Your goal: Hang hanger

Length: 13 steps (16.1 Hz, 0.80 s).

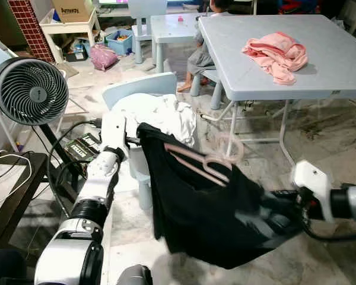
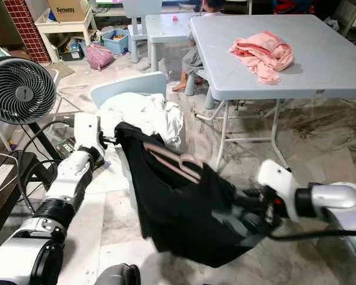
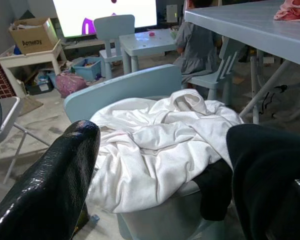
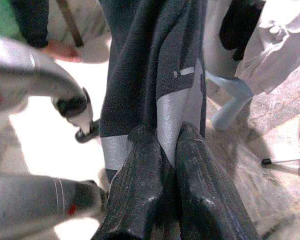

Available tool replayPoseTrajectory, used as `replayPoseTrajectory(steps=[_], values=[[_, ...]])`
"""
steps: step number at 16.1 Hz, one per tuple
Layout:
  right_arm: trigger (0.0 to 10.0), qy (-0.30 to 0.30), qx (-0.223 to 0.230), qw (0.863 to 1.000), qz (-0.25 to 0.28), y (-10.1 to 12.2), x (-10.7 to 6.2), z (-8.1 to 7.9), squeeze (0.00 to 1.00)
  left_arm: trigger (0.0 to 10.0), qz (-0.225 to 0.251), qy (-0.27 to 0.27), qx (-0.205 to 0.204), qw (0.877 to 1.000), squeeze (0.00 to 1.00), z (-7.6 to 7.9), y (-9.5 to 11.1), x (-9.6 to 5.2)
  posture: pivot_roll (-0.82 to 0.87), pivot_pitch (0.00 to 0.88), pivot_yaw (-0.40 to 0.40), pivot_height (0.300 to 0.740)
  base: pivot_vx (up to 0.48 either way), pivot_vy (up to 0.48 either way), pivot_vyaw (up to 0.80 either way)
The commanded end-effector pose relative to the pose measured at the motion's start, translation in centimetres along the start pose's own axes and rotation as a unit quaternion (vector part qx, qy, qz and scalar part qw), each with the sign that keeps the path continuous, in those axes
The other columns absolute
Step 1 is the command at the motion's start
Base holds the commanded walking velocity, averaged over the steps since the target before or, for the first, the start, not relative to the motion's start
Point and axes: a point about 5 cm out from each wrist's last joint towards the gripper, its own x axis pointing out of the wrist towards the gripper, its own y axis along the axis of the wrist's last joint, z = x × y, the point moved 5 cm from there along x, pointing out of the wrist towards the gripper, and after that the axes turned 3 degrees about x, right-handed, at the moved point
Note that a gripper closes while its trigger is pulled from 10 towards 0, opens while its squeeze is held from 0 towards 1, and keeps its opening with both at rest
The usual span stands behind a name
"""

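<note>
**Black shirt stretched between two grippers over a cluttered marble floor**

Over one finger of the open left gripper (image 1: 136,138) and pinched by the right gripper (image 4: 162,150) hangs the black cloth shirt (image 1: 207,208), its pink plastic hanger (image 1: 204,163) inside. Behind: pale blue plastic chair (image 1: 139,89) with white laundry (image 3: 160,145), grey folding table (image 1: 338,65), round grey fan (image 1: 28,90).

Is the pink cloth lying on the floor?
No, the pink cloth lies crumpled on top of the grey table, well above the floor.
</note>
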Motion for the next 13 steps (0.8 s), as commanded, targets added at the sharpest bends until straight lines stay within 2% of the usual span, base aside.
replayPoseTrajectory(steps=[1, 3, 4, 7, 10, 12, 13], values=[[10.0, 0.026, -0.006, 0.999, -0.047, -1.4, -1.1, -0.7, 0.00, 10.0, 0.037, 0.044, 0.006, 0.998, 0.00, -3.0, 2.1, 0.1, -0.13, 0.017, 0.014, 0.740, 0.000, 0.000, 0.00], [10.0, 0.077, -0.021, 0.996, -0.050, -1.0, -2.9, -2.2, 0.00, 10.0, 0.036, 0.053, 0.010, 0.998, 0.00, -3.8, 2.2, 0.0, -0.13, 0.018, 0.017, 0.740, 0.000, 0.000, 0.00], [10.0, 0.085, -0.021, 0.995, -0.041, -0.6, -3.5, -2.4, 0.00, 10.0, 0.036, 0.054, 0.010, 0.998, 0.00, -3.9, 2.3, 0.0, -0.13, 0.018, 0.016, 0.740, 0.000, 0.000, 0.00], [10.0, 0.087, -0.009, 0.992, 0.086, 5.1, -6.3, -1.7, 0.00, 10.0, 0.024, 0.052, 0.009, 0.998, 0.00, -4.1, 1.8, 0.0, -0.15, 0.020, 0.018, 0.740, 0.000, 0.000, 0.00], [10.0, 0.089, -0.033, 0.982, 0.163, 9.4, -8.3, -1.4, 0.00, 10.0, 0.013, 0.039, 0.002, 0.999, 0.00, -3.3, 1.2, 0.1, -0.16, 0.020, 0.020, 0.740, 0.000, 0.000, 0.00], [10.0, 0.078, -0.042, 0.984, 0.157, 9.4, -8.3, -1.1, 0.00, 10.0, 0.011, 0.030, -0.003, 0.999, 0.00, -2.7, 1.1, 0.1, -0.16, 0.019, 0.020, 0.740, 0.000, 0.000, 0.00], [10.0, 0.081, -0.044, 0.985, 0.145, 8.7, -7.6, -1.4, 0.00, 10.0, 0.012, 0.030, -0.004, 0.999, 0.00, -2.6, 1.1, 0.1, -0.15, 0.019, 0.016, 0.740, 0.000, 0.000, 0.00]])
